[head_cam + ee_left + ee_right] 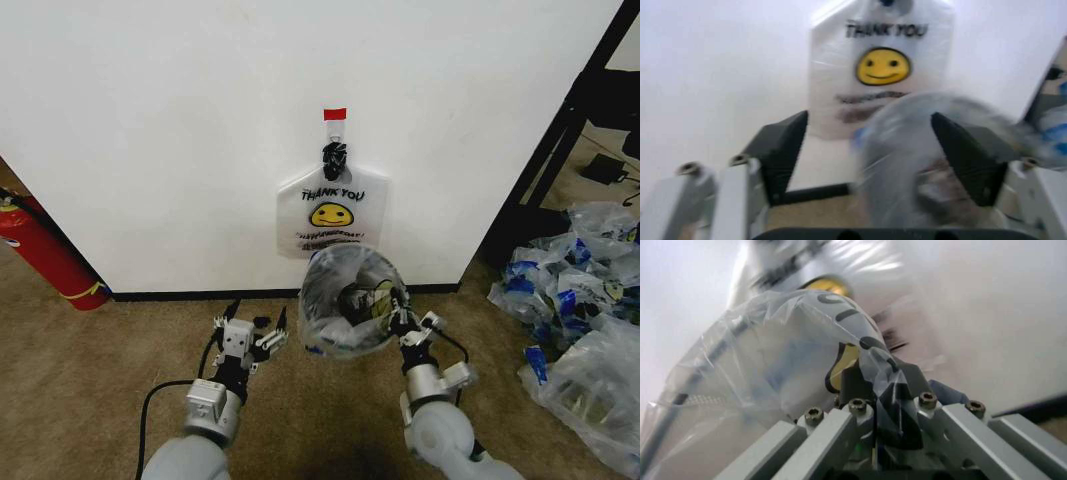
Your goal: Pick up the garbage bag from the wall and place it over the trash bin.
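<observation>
A: Where is the garbage bag (345, 305)?

B: Held open in the air, near the wall (180, 130). The right claw (404, 312) pinches its rim.

A: And the left claw (258, 327)?

B: Spread wide, empty, beside the open bag.

A: Risk?

B: I think the thin film could tear or slip off if pulled unevenly. A second bag (332, 212) hangs on the hook (334, 152).

The bag hanging on the wall (331, 212) carries black "THANK YOU" above a yellow smiley; the smaller lines under it cannot be read.
</observation>
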You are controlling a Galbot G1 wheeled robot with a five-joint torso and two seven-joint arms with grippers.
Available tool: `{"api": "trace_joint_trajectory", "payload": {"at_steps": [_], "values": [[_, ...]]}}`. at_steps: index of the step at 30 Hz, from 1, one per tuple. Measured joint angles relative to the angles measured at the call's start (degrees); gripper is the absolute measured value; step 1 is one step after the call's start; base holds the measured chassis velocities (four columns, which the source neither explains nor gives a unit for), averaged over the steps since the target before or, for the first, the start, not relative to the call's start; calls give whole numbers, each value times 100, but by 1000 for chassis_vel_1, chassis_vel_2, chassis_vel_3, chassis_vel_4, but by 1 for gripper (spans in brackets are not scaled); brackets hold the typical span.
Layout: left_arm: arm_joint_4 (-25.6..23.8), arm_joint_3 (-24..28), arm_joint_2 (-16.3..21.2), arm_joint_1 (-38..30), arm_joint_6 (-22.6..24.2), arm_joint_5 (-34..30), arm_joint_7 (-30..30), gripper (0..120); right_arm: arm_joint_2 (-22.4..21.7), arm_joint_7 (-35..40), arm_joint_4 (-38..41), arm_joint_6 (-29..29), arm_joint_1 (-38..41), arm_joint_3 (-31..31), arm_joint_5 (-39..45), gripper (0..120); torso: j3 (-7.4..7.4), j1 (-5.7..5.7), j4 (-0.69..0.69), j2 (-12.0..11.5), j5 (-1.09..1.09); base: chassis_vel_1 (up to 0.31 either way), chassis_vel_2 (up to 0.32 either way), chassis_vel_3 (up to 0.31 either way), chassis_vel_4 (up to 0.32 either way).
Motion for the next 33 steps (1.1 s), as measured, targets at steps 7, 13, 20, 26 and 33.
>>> {"api": "trace_joint_trajectory", "payload": {"at_steps": [7, 13, 20, 26, 33], "values": [[224, 201, -281, -158, 489, -499, 45, 45, 225, -340, -542, 377, 204, -506, -1075, 1, 0, 0, -1, 0, -3, 0, 0, 0, 0], [666, 312, -456, -466, 909, -983, -115, 22, 420, -797, -905, 571, 479, -706, -1113, 1, 0, 0, 0, 0, -3, 0, 0, 0, 0], [1101, 253, -450, -825, 1403, -1067, -580, 0, 531, -1265, -906, 660, 488, -816, -832, 1, 0, 1, 0, 0, -2, 0, 0, 0, 0], [1441, 297, -526, -1094, 1666, -1188, -1149, 0, 548, -1515, -874, 748, 436, -848, -825, 1, 0, 1, 0, 0, -2, 0, 0, 0, 0], [2077, 494, -641, -1522, 1745, -1187, -1760, 0, 449, -1718, -680, 761, 333, -854, -730, 1, 1, 1, 0, 0, -2, 0, 0, 0, 0]]}}
